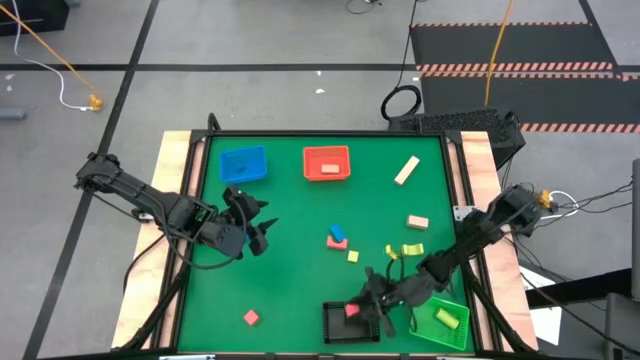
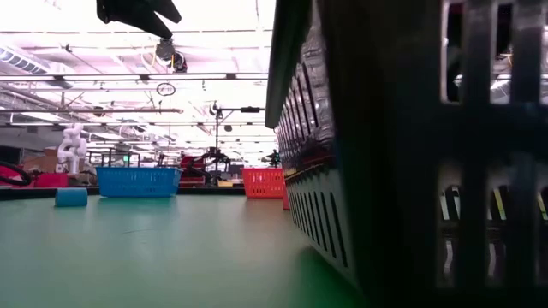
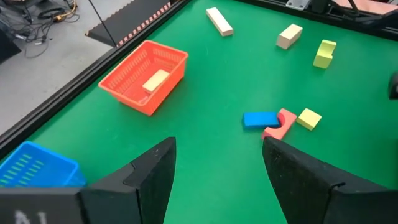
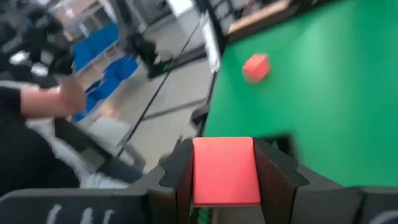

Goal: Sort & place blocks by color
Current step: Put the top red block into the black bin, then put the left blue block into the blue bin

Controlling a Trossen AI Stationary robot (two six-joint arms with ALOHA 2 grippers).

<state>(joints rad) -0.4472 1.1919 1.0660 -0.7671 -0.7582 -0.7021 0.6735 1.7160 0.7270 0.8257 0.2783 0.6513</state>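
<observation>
Held block: a pink block point(image 4: 226, 170) is clamped between the jaws of the right gripper point(image 1: 368, 300), above the black tray point(image 1: 350, 322) at the worktop's near edge.
Loose blocks: a blue bar point(image 3: 260, 119), a pink piece point(image 3: 280, 123) and a yellow cube point(image 3: 309, 118) lie close together mid-worktop; a yellow-green piece point(image 3: 324, 53) and two tan blocks point(image 3: 289, 35) lie farther toward the right side; one pink cube point(image 1: 251, 317) sits alone near the front left.
Sorted so far: a tan block point(image 3: 155, 80) lies in the red tray point(image 3: 144, 76); a yellow-green bar point(image 1: 446, 318) lies in the green tray point(image 1: 443, 322).
Left gripper point(image 1: 258, 226): hangs over a blue block left of centre, jaws apart, holding nothing.
Blue tray point(image 1: 244, 164): at the far left, beside the red tray.
Worktop point(image 1: 300, 280): green mat with pale wooden strips along both sides.
Room: grey floor, cables and striped black mats beyond the far edge.
Open room: a wide stretch, bare but for one blue block, between the two far trays and the front left.
</observation>
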